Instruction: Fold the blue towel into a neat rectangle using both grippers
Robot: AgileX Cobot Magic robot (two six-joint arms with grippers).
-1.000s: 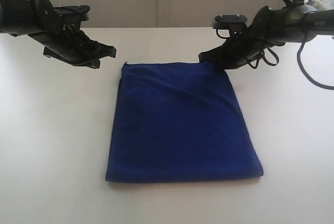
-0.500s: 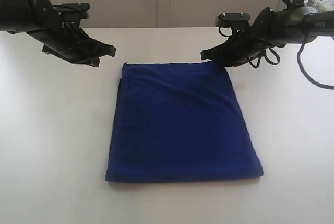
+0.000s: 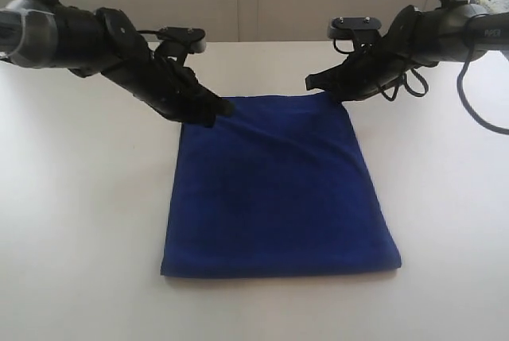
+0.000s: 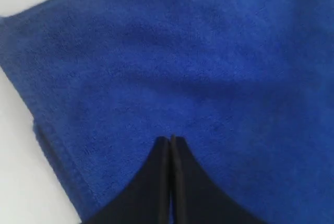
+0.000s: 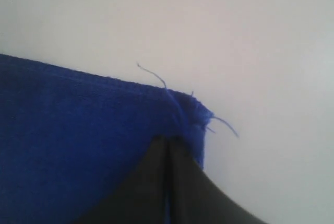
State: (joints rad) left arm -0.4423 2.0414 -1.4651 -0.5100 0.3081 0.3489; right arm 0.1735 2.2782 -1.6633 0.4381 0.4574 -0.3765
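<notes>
We're getting bright, flat light that washes the table [image 3: 79, 222] near white, barely any shadow beneath the left gripper [image 3: 225, 107], and both wrist views soft, blurriest at the fingertips [image 4: 156, 172].

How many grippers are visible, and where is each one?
2. The left gripper is shut over the blue towel near its far left corner; the right gripper is shut at its far right corner.

Right gripper [image 5: 168, 140] jaws pressed together at blue towel [image 5: 78, 130] corner; loose threads [image 5: 154, 73]; white table [image 5: 235, 36].
</notes>
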